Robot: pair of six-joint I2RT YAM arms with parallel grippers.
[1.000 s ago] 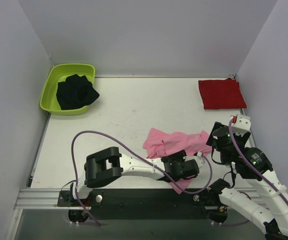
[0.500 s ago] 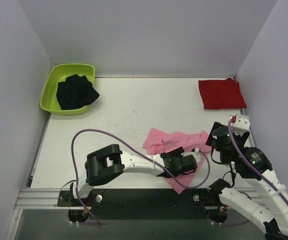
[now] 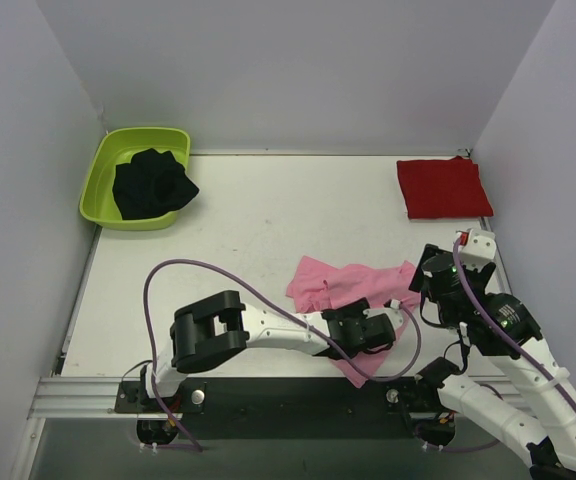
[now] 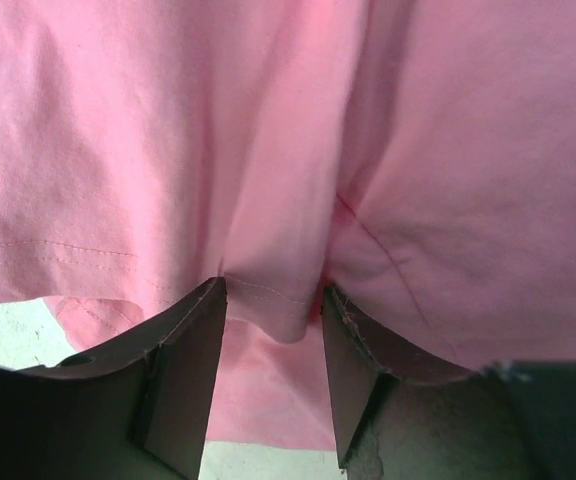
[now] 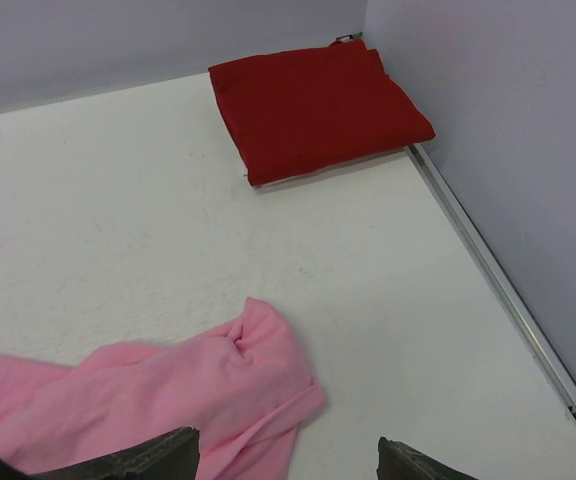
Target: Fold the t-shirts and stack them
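The pink t-shirt (image 3: 353, 283) lies crumpled on the counter (image 3: 238, 230), with one fold of its hem pinched by the left hand (image 4: 271, 300). In the last second this hand shifted only a little. The right hand (image 5: 283, 450), spread and empty, came nearer the corner just before it. I judge the spreading is only starting. The red t-shirt (image 5: 313, 105) lies folded far beyond.

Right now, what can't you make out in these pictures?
Pink shirt: top view, near part under the left gripper; left wrist view, edges crop its outline.
Right gripper: right wrist view, only fingertips show at the bottom edge.
Black cloth in the tub: top view, too small to tell what garment.
Red shirt: folded, inner layers hidden in both views.
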